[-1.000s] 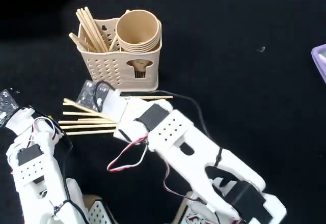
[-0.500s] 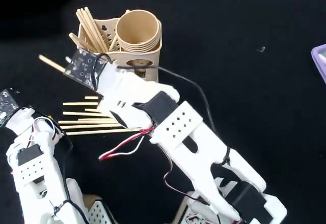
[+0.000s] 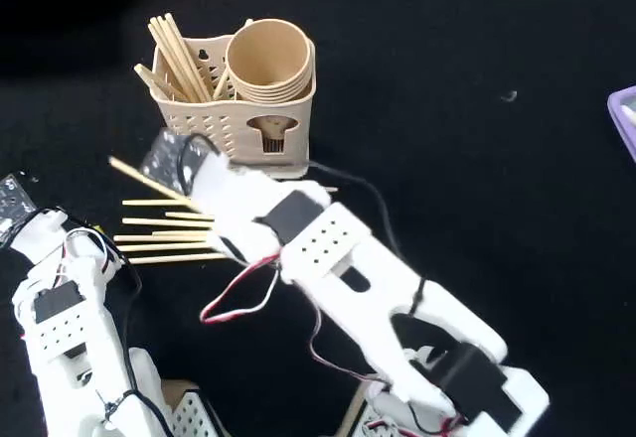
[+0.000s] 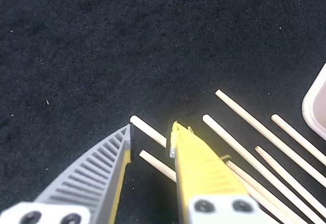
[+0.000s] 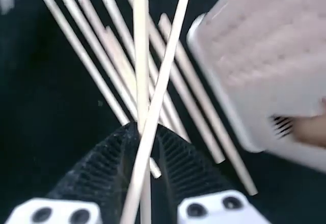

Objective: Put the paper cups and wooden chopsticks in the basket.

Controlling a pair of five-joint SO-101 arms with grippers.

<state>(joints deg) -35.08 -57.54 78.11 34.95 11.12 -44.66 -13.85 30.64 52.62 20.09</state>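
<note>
Done: paper cups (image 3: 269, 60) and some chopsticks (image 3: 179, 55) in basket (image 3: 234, 129), upper left. Outstanding: loose chopsticks (image 3: 159, 241), centre left. Right gripper (image 5: 145, 132) clamped on one, possibly two; left gripper (image 4: 151, 128) parted, empty.

The right gripper (image 5: 147, 132) has ribbed, matt black plastic fingers (image 5: 102, 173); the chopstick (image 5: 162, 76) pinched between them is pale bare wood, smooth and dull; the loose chopsticks (image 5: 85, 56) beyond its tips look the same; the basket (image 5: 265, 66) beside them is cream plastic with a faint sheen. The left gripper (image 4: 150, 132) pairs a ribbed grey plastic finger with a yellow plastic one; under its tips lies matt, finely napped black cloth (image 4: 76, 46); the paper cups (image 3: 268, 60) ahead of the right gripper are matt tan paper.
</note>
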